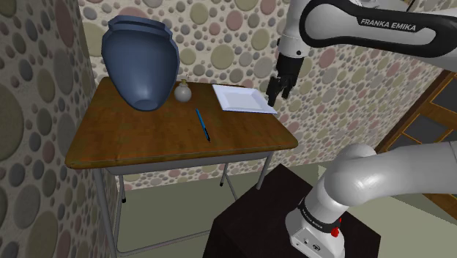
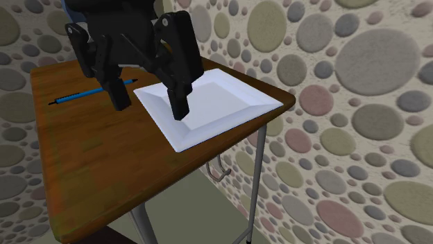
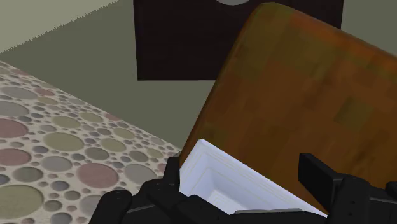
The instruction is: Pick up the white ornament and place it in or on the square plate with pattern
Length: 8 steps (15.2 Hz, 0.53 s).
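The gripper (image 2: 150,109) is hanging released over the plate (image 2: 229,97), its 2 black fingers (image 2: 177,83) standing well apart and clasping nothing. In the second exterior view, 1 finger is showing against the plate's white surface. The other is showing against the bare brown tabletop (image 2: 90,166) just beside the plate. In the shoulder view the gripper is sitting at the plate's edge on that view's right, near the tabletop's far right corner, with the white arm (image 1: 381,26) reaching in from above.

The plate is square, drawn plain white, with a raised rim sloping down to a flat middle. It is lying flat on the tabletop close to the edge.

The ornament (image 1: 182,91) is small, round and pale grey, with a short neck on top. It is standing upright on the tabletop, just beside the big blue vase (image 1: 140,62), between the vase and the plate and well apart from the gripper.

A thin blue pen (image 1: 203,124) is lying on the tabletop nearer the shoulder camera than the ornament, touching neither it nor the plate.

In the wrist view, 1 corner of the plate is showing between the 2 fingers, close to the tabletop's left edge. Beyond that edge the grey-green floor (image 3: 76,38), the dark stand (image 3: 178,44) and the pebble-spotted wall (image 3: 57,146) are showing.
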Tool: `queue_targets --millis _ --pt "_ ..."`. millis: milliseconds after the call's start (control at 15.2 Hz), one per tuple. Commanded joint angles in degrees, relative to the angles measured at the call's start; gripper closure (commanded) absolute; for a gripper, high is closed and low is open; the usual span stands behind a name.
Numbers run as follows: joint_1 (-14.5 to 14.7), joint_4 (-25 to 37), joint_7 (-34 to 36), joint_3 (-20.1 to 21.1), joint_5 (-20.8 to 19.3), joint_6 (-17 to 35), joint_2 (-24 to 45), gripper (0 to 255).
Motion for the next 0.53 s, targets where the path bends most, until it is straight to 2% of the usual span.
queue_targets --millis 0,462 --pt "0.00 0.00 0.00 0.00 0.00 0.00 0.00 0" --pt "4.70 10.48 -10.66 0.25 -1.32 5.35 14.95 0"
